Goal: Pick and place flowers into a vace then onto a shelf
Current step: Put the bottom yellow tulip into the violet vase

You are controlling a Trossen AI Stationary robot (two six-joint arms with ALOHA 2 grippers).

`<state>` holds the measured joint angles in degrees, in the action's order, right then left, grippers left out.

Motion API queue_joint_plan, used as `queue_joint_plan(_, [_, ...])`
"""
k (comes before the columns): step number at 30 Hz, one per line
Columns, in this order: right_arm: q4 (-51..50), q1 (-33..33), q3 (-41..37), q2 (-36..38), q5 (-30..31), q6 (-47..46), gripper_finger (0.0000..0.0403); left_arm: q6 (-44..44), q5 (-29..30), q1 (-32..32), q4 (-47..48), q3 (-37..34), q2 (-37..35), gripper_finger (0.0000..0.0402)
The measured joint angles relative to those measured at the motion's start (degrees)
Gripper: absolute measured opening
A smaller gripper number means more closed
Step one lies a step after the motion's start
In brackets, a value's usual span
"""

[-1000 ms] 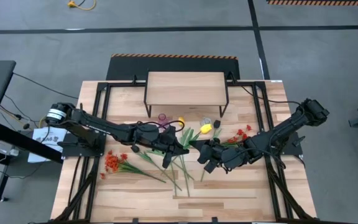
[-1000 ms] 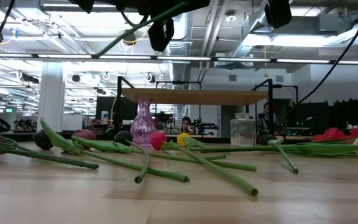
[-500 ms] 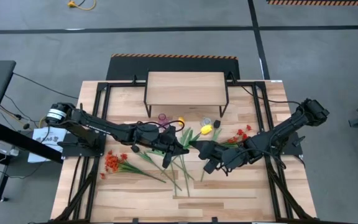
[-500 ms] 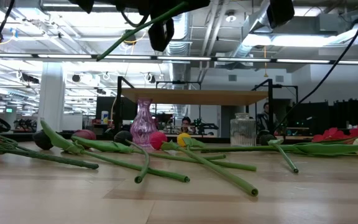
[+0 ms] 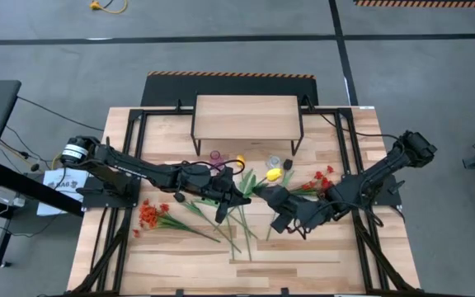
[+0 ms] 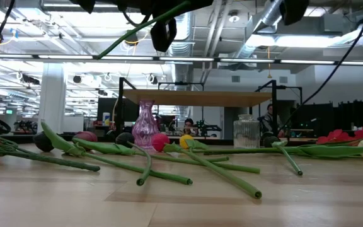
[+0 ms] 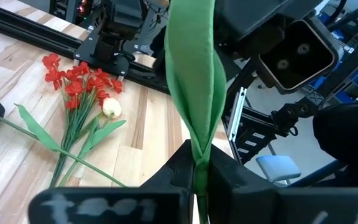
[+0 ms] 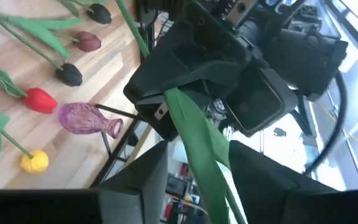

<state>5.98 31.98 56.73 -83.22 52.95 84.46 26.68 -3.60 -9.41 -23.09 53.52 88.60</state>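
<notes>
Now your right pincer (image 5: 280, 216) has spread but is still around the stem (image 7: 194, 93); the left pincer (image 5: 239, 195) alone clamps that flower aloft mid-tabletop (handover done), ready for the pink vase (image 6: 145, 125) before the shelf (image 5: 246, 117).

Bright, even overhead light; soft shadows on the table (image 5: 303, 256); ceiling-lamp glare, blurred near wrist-view foregrounds.

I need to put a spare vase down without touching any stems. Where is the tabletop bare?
Bare planks lie along the table's near edge, in front of the orange-red spray and loose tulip stems. The shelf top is bare too. Crowded: the middle strip, where the pink vase, clear glass, flowers, left gripper and right gripper meet.
</notes>
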Motion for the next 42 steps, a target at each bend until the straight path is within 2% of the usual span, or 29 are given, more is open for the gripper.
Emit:
queue_joint_plan(7, [0.0,4.11,0.0,-0.01,12.16,-7.58,0.0183,-0.09,0.58,0.07,0.04,0.0,0.0,0.0006])
queue_joint_plan(10, [-0.25,5.89,0.0,0.0,18.38,-14.65,0.018,-1.53,2.33,0.09,0.49,-0.01,-0.29,0.0006])
queue_joint_plan(17, [-5.62,10.02,-0.02,-0.02,24.36,-34.94,0.0171,-11.44,9.44,0.1,1.93,-0.04,-4.53,0.0006])
queue_joint_plan(21, [-11.12,10.1,-0.02,0.02,27.18,-52.53,0.0171,-19.22,12.71,0.1,2.35,-0.04,-8.62,0.0006])
queue_joint_plan(24, [-19.94,10.0,-0.02,1.33,27.79,-70.7,0.0171,-25.28,14.99,0.11,2.09,0.0,-11.58,0.0006])
queue_joint_plan(26, [-28.1,9.41,0.0,2.32,24.26,-85.28,0.0169,-28.9,17.32,0.11,2.36,-0.02,-13.33,0.0006])
queue_joint_plan(28, [-37.05,8.37,-0.02,3.34,18.13,-99.55,0.0166,-32.06,20.36,0.11,2.56,-0.02,-14.9,0.0006])
queue_joint_plan(30, [-44.46,7.04,-0.33,3.9,14.04,-111.1,0.0163,-34.94,23.21,0.11,3.14,-0.02,-16.16,0.0006])
queue_joint_plan(33, [-49.27,6.21,-3.27,3.8,15.04,-124.32,0.0158,-38.09,24.94,0.2,4.02,-0.02,-17.41,0.0006])
queue_joint_plan(35, [-48.54,6.2,-6.37,3.76,17.52,-131.15,0.0154,-39.06,24.03,0.64,5.48,-0.02,-17.59,0.0006])
queue_joint_plan(38, [-45.41,6.52,-11.01,3.74,17.81,-137.24,0.0147,-38.97,17.23,3.05,6.86,-1.28,-17.47,0.0006])
queue_joint_plan(42, [-38.91,9.33,-16.32,3.72,17.87,-142.07,0.0133,-37.22,6.92,7.8,-1.46,-4.75,-17.2,0.0006])
